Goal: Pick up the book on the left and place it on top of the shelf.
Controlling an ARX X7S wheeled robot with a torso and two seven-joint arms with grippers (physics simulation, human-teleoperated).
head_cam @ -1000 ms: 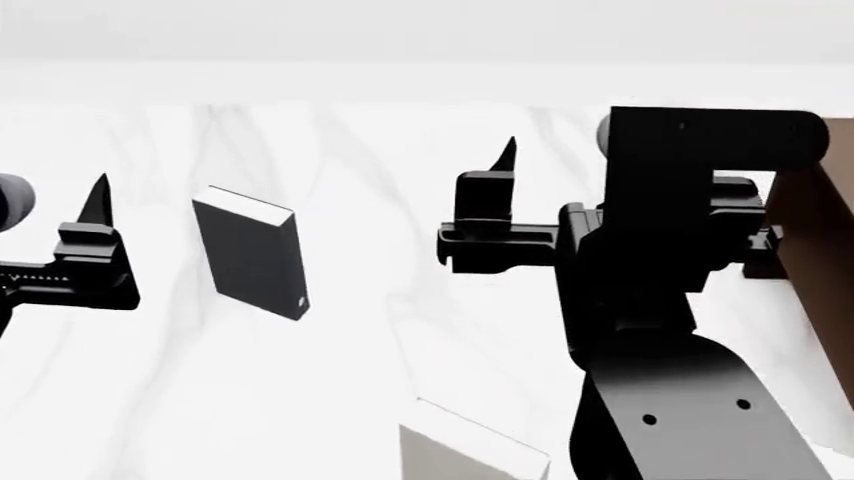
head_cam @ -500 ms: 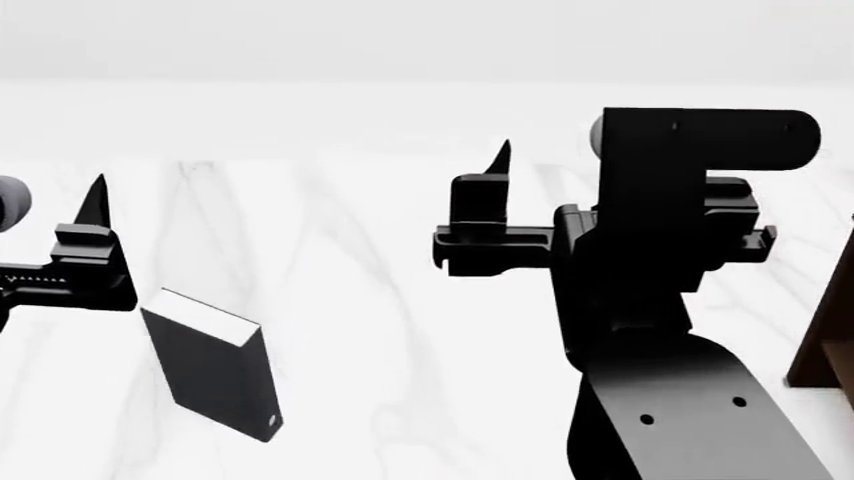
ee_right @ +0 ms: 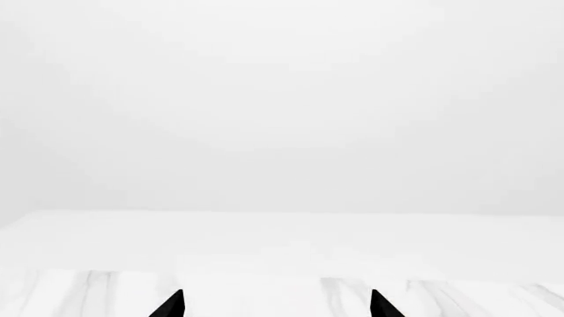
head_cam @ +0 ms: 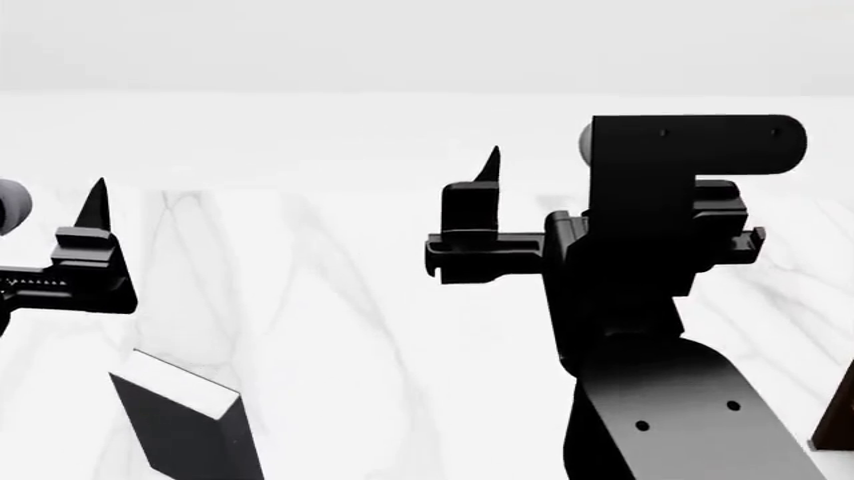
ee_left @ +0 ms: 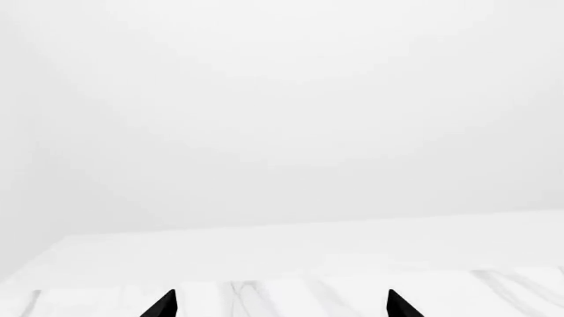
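Both grippers stand with their jaws apart and nothing between them: in the wrist views the left gripper and the right gripper each show two black fingertips set wide over the white marble table, pointing toward its far edge and the pale wall beyond. The book, black-covered with white page edges, lies on the table at the near left edge of the head view, below and apart from the left gripper. A sliver of the dark brown shelf shows at the near right.
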